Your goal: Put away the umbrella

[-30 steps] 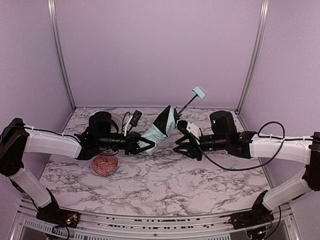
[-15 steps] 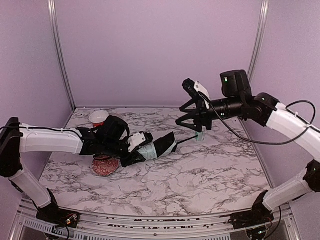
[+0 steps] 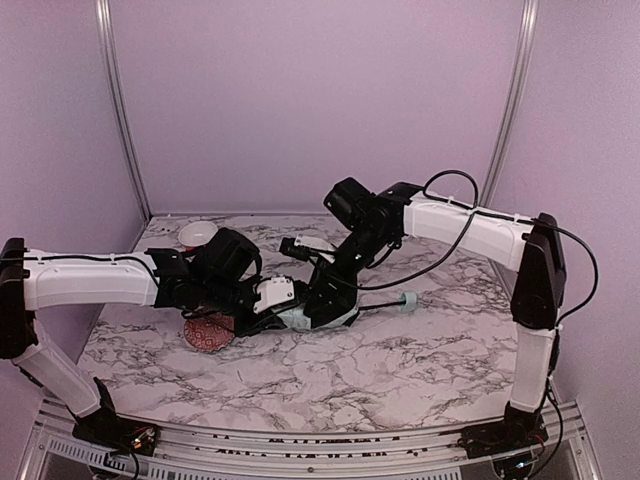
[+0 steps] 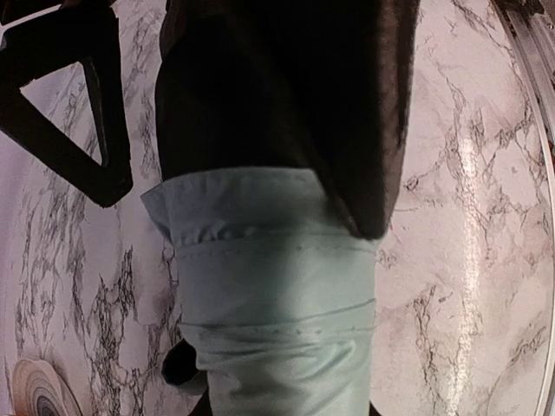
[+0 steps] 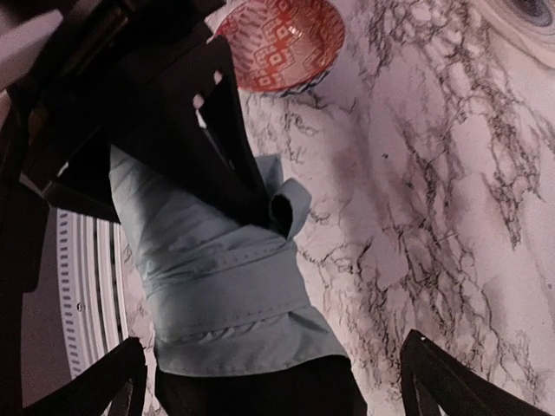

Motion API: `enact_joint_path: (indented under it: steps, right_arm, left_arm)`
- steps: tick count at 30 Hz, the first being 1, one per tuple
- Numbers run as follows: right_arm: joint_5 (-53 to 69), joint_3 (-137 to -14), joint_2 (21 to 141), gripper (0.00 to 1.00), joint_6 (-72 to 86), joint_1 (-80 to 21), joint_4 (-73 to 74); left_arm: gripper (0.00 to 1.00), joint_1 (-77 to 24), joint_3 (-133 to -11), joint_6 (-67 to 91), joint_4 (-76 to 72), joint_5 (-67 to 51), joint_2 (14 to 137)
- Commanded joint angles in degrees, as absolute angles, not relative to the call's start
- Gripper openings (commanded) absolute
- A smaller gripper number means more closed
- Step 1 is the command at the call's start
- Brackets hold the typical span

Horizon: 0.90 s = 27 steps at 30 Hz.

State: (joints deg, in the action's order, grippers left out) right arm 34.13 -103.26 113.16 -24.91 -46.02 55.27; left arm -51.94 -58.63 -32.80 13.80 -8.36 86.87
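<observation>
left tool [image 3: 262, 300] clamping umbrella [image 4: 277, 295], right tool [image 5: 279, 377] wide apart

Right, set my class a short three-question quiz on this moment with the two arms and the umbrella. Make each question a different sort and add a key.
1. True or false: the right gripper is shut on the small mint-green handle of the pale mint-green folding umbrella.
2. Which gripper clamps the umbrella's mint fabric? A the left gripper; B the right gripper; C both.
3. Name the dish on the white marble table that lies nearest the left gripper.
Key:
1. False. Its jaws stand open over the umbrella's black folds, and the handle lies free.
2. A.
3. The red patterned bowl.
</observation>
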Motion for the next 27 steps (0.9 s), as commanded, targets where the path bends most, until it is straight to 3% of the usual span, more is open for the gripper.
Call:
enact_joint_path:
  steps: [1,7,10,12,14,18,24,27]
  right_arm:
    - [30.5,-105.2,116.0,0.96,-26.0,-49.8,56.7]
    - [32.0,-102.6,119.6,0.81,-26.8,-50.1,56.1]
    - [34.1,-100.3,119.3,0.79,-26.5,-50.2,54.3]
    - [34.8,-99.0,118.5,0.67,-25.9,-50.2,52.4]
    - [34.3,-98.1,117.7,0.5,-25.1,-50.0,50.7]
    - [34.3,-95.5,115.5,0.35,-23.1,-48.8,46.5]
    - [38.9,-88.9,108.0,0.26,-16.6,-43.3,35.5]
    - [39.9,-84.6,103.1,0.26,-13.6,-42.2,27.0]
  left_arm:
    - [0.0,-52.4,-62.0,-34.5,14.3,-6.5,87.4]
    - [0.0,-52.5,-62.6,-33.3,14.2,-5.5,87.7]
    - [0.0,-52.5,-63.2,-31.9,14.1,-4.0,88.2]
    - [0.04,-52.5,-63.5,-30.8,13.6,-2.6,88.6]
    - [0.18,-52.5,-63.5,-29.6,12.8,-0.9,88.5]
    - [0.54,-52.5,-61.7,-27.5,8.8,3.1,86.7]
    - [0.94,-50.2,-54.9,-21.4,-2.7,3.5,78.1]
    - [0.99,-46.9,-50.9,-14.4,-11.6,-3.8,73.0]
